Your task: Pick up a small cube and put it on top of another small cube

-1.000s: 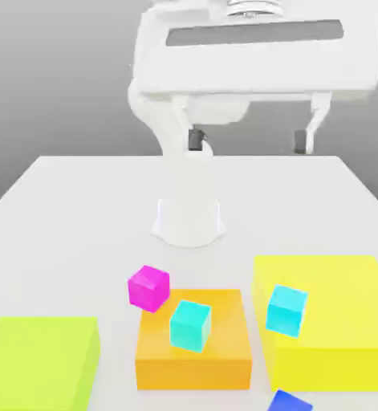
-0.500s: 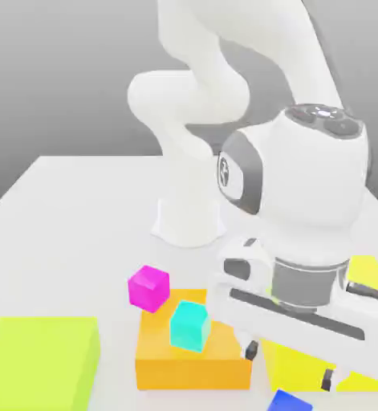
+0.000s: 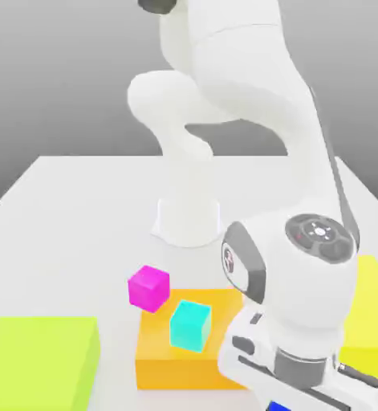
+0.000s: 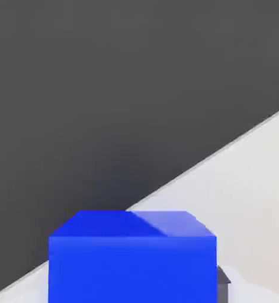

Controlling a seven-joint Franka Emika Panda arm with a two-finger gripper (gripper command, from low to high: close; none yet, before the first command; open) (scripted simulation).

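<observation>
The arm has dropped lower since half a second ago, and its wrist now hangs at the near edge of the desk (image 3: pixel 79 209). The claw is down there too; whether it is open or closed I cannot tell. The blue cube (image 4: pixel 132 254) sits close under the hand camera, square-on, at the desk's edge; in the exterior view a sliver of it (image 3: pixel 278 406) peeks out beneath the wrist. So the cube lies between the claw's fingers. The cyan cube (image 3: pixel 190 325) rests on the orange block (image 3: pixel 164 361), towards the exterior view's left, near a magenta cube (image 3: pixel 148 287). A lime block (image 3: pixel 39 357) lies further left.
</observation>
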